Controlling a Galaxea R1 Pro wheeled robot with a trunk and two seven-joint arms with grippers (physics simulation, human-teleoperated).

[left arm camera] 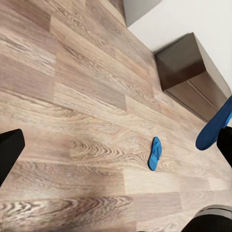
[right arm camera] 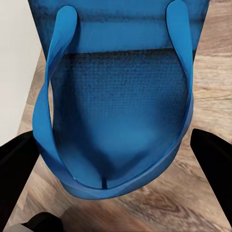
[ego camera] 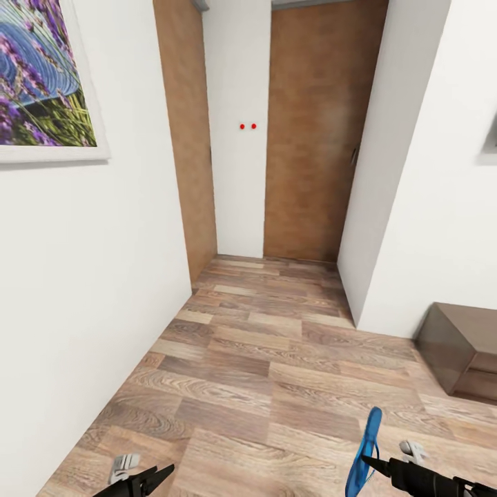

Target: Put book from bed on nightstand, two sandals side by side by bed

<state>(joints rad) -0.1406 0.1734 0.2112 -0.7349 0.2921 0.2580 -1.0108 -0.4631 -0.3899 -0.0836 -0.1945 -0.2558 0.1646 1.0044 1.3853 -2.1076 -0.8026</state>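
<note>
One bright blue sandal hangs upright off the floor, gripped across its sole by my right gripper at the lower right of the head view. Close up, the sandal with its thong straps sits between the two black fingers of that gripper. The other blue sandal lies flat on the wood floor, below and ahead of my left gripper, which is open and holds nothing. The left gripper hovers low at the lower left. The book, the bed and the nightstand are out of view.
Ahead is a narrow passage of wood-plank floor between white walls, ending at brown doors. A framed picture hangs on the left wall. A low dark brown cabinet stands against the right wall, near the lying sandal.
</note>
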